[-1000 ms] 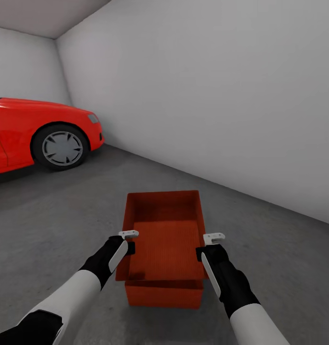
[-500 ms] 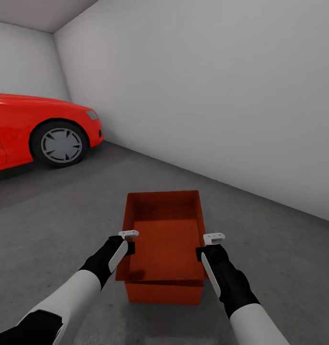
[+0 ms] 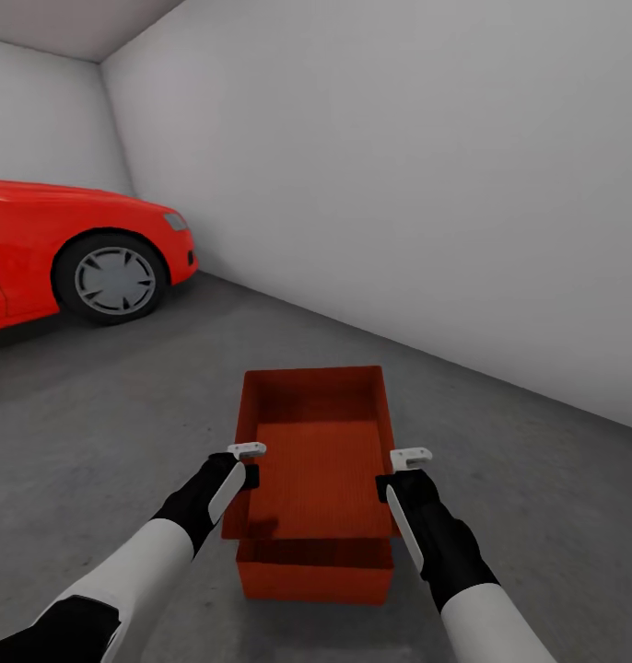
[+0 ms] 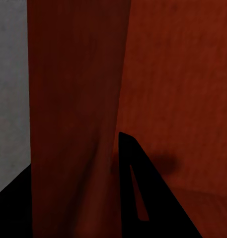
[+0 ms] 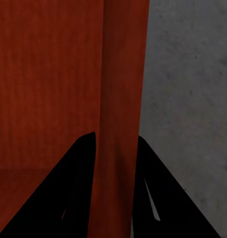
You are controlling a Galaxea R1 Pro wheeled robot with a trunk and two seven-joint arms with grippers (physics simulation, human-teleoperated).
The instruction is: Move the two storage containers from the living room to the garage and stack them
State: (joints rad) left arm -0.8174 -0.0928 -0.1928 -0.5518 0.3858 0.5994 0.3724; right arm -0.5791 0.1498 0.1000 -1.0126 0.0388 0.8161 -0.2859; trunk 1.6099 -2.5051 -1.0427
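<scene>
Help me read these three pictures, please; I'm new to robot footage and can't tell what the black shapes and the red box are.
This is a simulated two-armed robot in a garage. The big picture comes from a camera on its head, looking down over both arms. The left gripper and right gripper are two-fingered clamps, each pinching a side wall of the upper storage container, an orange-red open bin. Under it sits a second, matching lower storage container on the grey concrete floor; its near end sticks out below the held one, which reaches further toward the wall. A red car stands to the left, by the white wall.

The two small pictures come from cameras near each gripper. The black wedges are the fingers, astride the bin's red wall.
</scene>
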